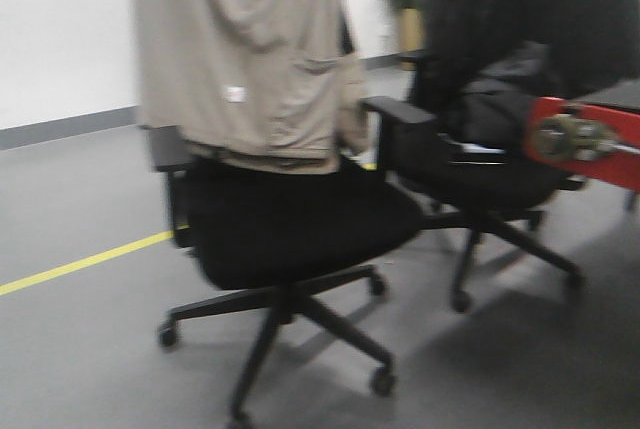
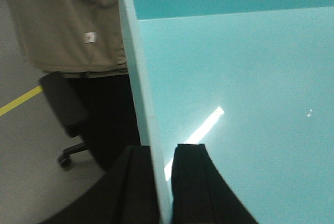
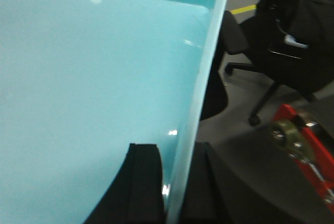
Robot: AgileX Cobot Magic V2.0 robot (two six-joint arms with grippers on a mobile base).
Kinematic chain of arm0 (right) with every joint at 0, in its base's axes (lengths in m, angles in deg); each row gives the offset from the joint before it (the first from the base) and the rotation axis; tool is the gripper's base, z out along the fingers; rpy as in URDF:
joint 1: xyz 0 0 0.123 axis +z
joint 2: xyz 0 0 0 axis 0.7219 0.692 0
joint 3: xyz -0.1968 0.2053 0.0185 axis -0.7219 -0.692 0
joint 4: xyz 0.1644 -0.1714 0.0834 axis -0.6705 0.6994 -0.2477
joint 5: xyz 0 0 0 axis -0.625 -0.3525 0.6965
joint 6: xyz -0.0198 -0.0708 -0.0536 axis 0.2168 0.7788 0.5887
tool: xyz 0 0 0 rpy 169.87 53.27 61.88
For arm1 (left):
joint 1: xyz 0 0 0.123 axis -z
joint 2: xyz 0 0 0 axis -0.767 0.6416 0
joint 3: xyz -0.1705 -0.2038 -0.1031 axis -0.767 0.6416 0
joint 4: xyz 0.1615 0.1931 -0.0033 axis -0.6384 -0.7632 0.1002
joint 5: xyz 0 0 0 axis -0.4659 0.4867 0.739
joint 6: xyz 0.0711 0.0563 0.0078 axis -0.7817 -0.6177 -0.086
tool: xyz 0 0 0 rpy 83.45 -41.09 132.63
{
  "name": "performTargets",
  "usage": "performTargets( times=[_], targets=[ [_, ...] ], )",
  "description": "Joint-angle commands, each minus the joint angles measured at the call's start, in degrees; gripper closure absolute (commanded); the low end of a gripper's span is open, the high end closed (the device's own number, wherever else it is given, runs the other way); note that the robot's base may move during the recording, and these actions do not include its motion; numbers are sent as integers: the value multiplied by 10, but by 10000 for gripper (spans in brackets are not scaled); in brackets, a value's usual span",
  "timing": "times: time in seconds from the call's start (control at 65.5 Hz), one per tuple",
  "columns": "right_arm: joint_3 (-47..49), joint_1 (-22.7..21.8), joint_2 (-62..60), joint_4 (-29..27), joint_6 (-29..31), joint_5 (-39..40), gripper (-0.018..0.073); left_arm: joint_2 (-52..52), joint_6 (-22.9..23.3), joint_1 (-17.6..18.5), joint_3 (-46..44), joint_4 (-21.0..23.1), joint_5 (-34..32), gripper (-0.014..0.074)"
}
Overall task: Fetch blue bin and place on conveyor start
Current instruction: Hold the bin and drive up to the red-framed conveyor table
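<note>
The blue bin (image 2: 235, 104) is a light turquoise tub that fills both wrist views; it also shows in the right wrist view (image 3: 88, 83). My left gripper (image 2: 160, 153) is shut on the bin's left wall, one finger outside and one inside. My right gripper (image 3: 177, 151) is shut on the bin's right wall in the same way. The bin is held off the floor between the two arms. The bin and both grippers are out of the front view. The conveyor start is partly in view.
A black office chair (image 1: 290, 219) with a beige jacket (image 1: 240, 49) over its back stands straight ahead. A second black chair (image 1: 490, 169) with dark bags stands at the right. A red part (image 1: 585, 139) with a metal fitting sticks in from the right. A yellow floor line (image 1: 80, 264) runs at the left.
</note>
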Motion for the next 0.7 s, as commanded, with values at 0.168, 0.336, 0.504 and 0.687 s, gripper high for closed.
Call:
performTargets(
  times=[0.168,0.336,0.504,0.687],
  targets=[
    [4,8,-7,-33,15,39,711,-7,-9,7,-4,28,-49,708],
    [4,8,-7,-33,15,39,711,-7,-9,7,-4,28,-49,708],
    [4,8,-7,-33,15,39,711,-7,-9,7,-4,28,-49,708],
    [4,8,-7,-33,15,39,711,-7,-9,7,-4,28,-49,708]
  ],
)
